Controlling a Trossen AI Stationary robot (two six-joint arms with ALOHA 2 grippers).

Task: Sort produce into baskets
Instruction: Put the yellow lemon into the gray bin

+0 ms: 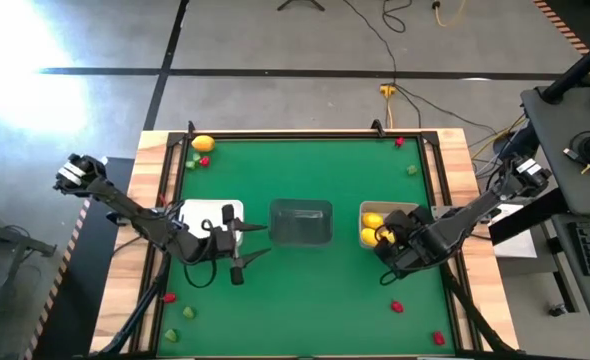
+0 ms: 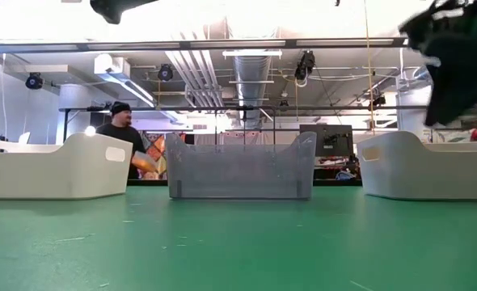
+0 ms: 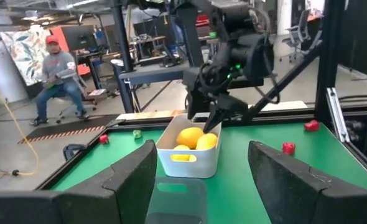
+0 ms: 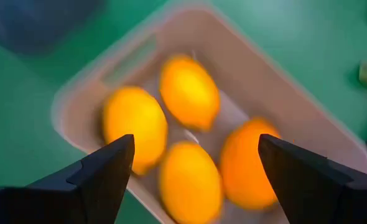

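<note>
Above the pale basket (image 4: 308, 134) of four lemons (image 4: 190, 92), the right claw (image 4: 196, 171) hangs spread (empty); left claw (image 3: 202, 171) also spread.

The tabletop (image 1: 315, 290) wore a matt green cloth-like cover, framed by pale bare wood. The middle basket (image 2: 240, 168) looked like smoky see-through plastic with a fine grainy texture; the white basket (image 2: 52, 168) was smooth, matt plastic. The lemons (image 4: 190, 90) looked smooth and faintly glossy. The right pincer (image 4: 193, 171) had matt black fingers.
</note>
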